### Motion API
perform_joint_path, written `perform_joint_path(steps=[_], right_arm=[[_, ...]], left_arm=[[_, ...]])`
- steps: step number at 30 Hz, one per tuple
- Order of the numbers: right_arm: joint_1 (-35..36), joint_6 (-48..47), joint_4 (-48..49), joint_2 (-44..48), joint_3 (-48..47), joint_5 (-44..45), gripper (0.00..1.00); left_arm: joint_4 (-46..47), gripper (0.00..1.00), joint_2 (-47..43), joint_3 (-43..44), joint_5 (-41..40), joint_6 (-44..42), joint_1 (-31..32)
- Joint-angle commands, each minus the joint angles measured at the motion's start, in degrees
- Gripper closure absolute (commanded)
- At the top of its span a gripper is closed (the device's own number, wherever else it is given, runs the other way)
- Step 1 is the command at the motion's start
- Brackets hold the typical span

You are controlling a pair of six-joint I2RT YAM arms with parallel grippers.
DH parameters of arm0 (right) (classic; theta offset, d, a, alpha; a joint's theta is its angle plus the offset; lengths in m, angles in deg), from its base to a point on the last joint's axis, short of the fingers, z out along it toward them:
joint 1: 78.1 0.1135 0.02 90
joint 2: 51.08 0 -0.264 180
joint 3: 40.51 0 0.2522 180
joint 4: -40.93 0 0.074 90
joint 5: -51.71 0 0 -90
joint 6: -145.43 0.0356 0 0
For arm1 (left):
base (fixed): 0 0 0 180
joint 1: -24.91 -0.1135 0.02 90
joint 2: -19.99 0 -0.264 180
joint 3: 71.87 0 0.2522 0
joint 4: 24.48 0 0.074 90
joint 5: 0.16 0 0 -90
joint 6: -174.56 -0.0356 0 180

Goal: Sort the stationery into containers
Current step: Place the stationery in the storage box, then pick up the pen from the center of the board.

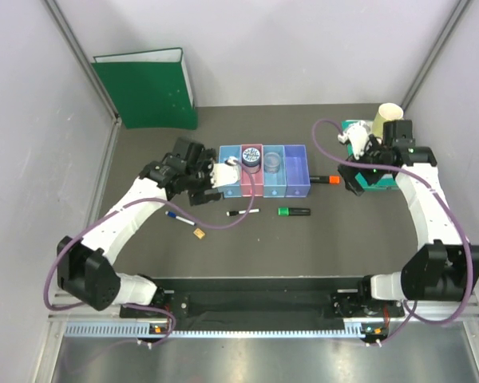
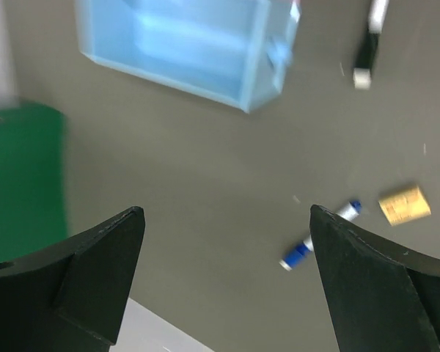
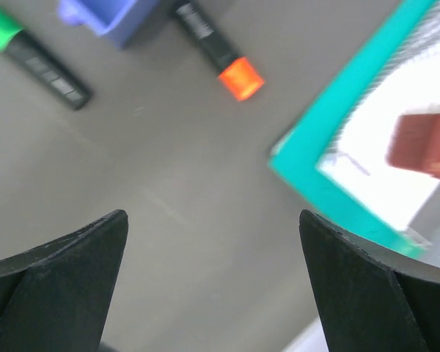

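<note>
Dark grey tabletop (image 1: 247, 255) is filling the space between pale walls, with a green binder (image 1: 148, 89) leaning at the back. The row of four bins (image 1: 298, 185) is sitting mid-table, and two round jars are already resting inside: a dark one (image 1: 251, 159) in the pink bin, a clear one (image 1: 273, 163) in the blue bin next to it.

Everything else is lying loose. An orange-capped highlighter (image 3: 218, 51) is resting just beside the purple end bin, a green-capped highlighter (image 1: 294, 211) and a black-capped pen (image 1: 243, 212) are waiting in front of the row, and a blue-capped pen (image 2: 319, 236) and a tan square (image 2: 404, 204) are sitting nearer the left arm.

Both arms are hovering empty. The left gripper (image 2: 227, 211) is hanging by the row's left end with fingers spread wide, and the right gripper (image 3: 213, 214) is gaping over bare table between the orange highlighter and a teal tray (image 3: 337, 147).

Trouble is looking likely at the orange highlighter: a finger coming down on the bin side could be shoving the whole joined row and jostling the jars. The thin pens may be rolling away from a pinch, and the flat square is offering almost nothing to grab.
</note>
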Motion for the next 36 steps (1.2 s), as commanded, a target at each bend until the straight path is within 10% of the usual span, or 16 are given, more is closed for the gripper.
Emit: perform_joint_path(steps=[1,16,36], right_arm=[[-1.16,-1.52,3.52,-3.83,-7.58,2.24,0.0],[-1.87,-0.55,3.78,3.8,-2.06,1.45,0.0],[-2.39,2.44,1.67,7.41,-1.53,-1.19,0.0]], left_arm=[[2.26,0.02,0.74,-6.22,0.14,-5.32,-4.69],[-1.52,0.09,6.1,-14.05,11.37,-31.34,-18.4],[-1.78,0.18,14.37,-17.39,6.81,-39.52,-20.69]])
